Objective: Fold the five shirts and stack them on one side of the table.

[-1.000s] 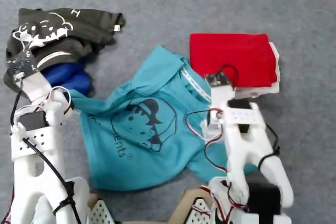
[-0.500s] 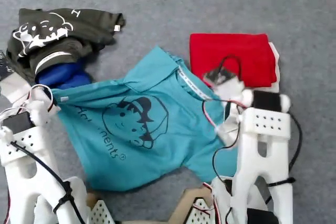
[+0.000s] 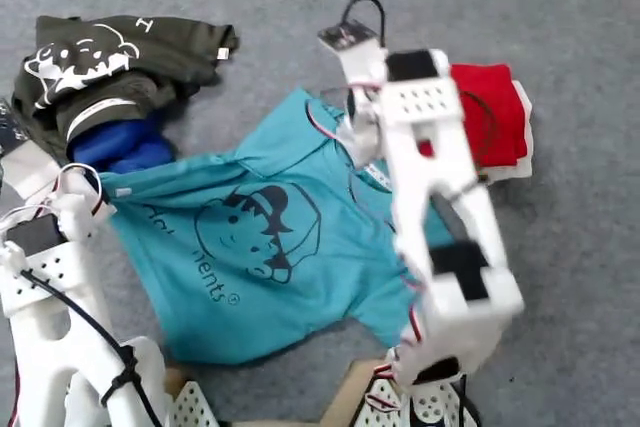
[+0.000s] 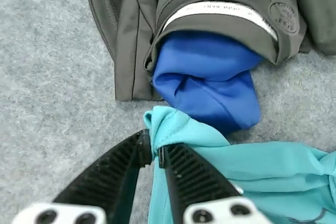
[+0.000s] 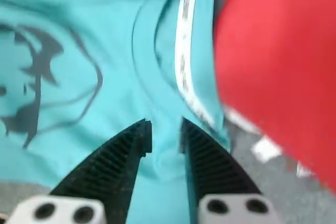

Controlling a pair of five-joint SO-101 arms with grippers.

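Note:
A teal shirt (image 3: pixel 250 247) with a cartoon print lies spread and rumpled in the middle of the table. My left gripper (image 3: pixel 100 192) is at a corner of its hem, shut on a bunched tip of teal cloth (image 4: pixel 154 148). My right arm stretches over the shirt, and its gripper (image 3: pixel 358 142) hangs just above the collar (image 5: pixel 184 61), jaws slightly open (image 5: pixel 165 129) with nothing pinched. A folded red shirt (image 3: pixel 495 117) (image 5: pixel 278 51) rests on a white one (image 3: pixel 522 162) at the right. A dark olive shirt (image 3: pixel 120 57) (image 4: pixel 210 3) lies heaped over a blue shirt (image 3: pixel 120 147) (image 4: pixel 210 77) at the far left.
Grey felt (image 3: pixel 580 267) covers the table, with bare room along the far edge and at the right front. The arm bases and cardboard pieces (image 3: pixel 360 387) crowd the near edge.
My right arm has swung up from the teal shirt's right shoulder to its collar. The left gripper pulled the hem corner leftward earlier, spreading the shirt, and has since held still.

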